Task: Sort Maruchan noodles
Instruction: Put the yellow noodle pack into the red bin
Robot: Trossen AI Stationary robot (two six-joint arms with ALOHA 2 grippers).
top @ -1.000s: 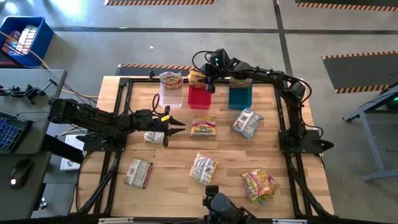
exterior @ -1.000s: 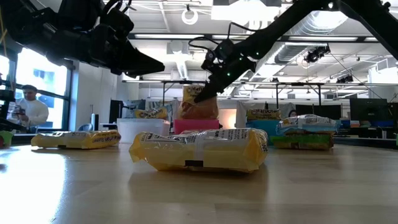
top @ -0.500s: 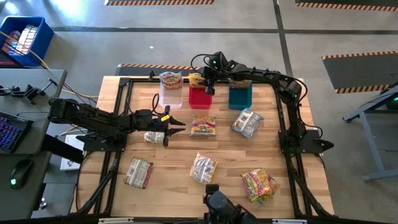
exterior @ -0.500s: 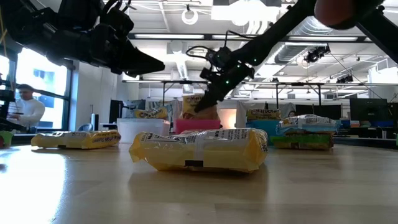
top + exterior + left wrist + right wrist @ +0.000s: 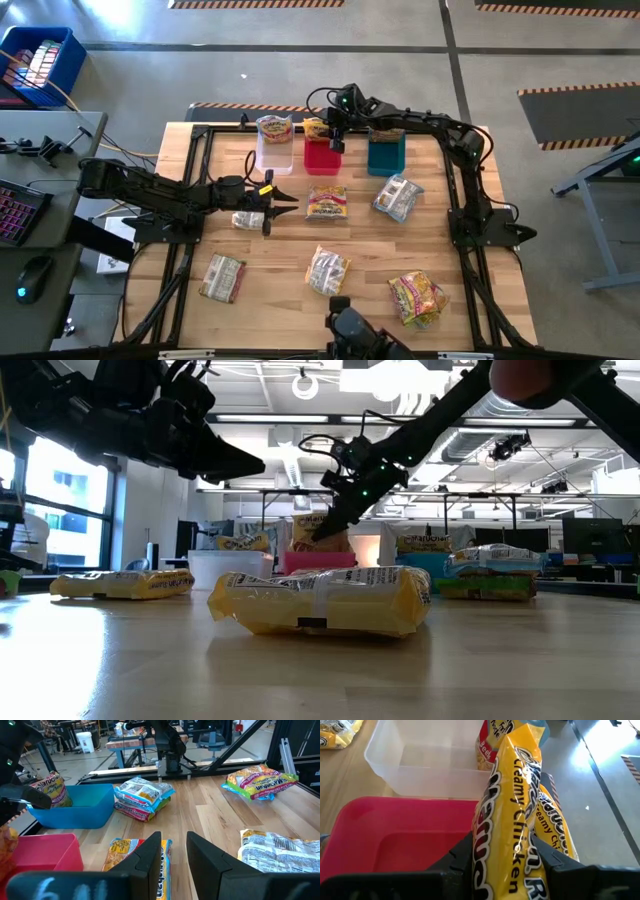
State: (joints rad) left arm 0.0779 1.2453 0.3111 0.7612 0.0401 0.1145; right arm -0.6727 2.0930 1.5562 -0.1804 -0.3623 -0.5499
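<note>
A yellow Creamy Chicken packet (image 5: 512, 815) is clamped upright between the fingers of the right gripper (image 5: 334, 131), which is held over the far edge of the red bin (image 5: 323, 156); in the right wrist view the packet is seen standing above the pink-red bin floor, with the clear bin (image 5: 425, 765) just beyond it. One packet (image 5: 274, 129) is stood in the clear bin, and another (image 5: 387, 132) is seen at the back of the teal bin (image 5: 386, 156); the three bins are lined up side by side along the far edge of the tabletop (image 5: 280, 255). The left gripper (image 5: 283, 205) is held well above the tabletop left of centre, its fingers (image 5: 150, 855) parted with nothing between them, pointed toward a yellow packet (image 5: 327, 202) that is laid flat in front of the red bin. A silvery packet (image 5: 397, 196) is laid in front of the teal bin. Nearer the front edge, a silvery packet (image 5: 328, 269), a pink-and-green packet (image 5: 418, 295) and another packet (image 5: 223, 277) are spread well apart. A further packet (image 5: 246, 220) is partly hidden under the left arm.
</note>
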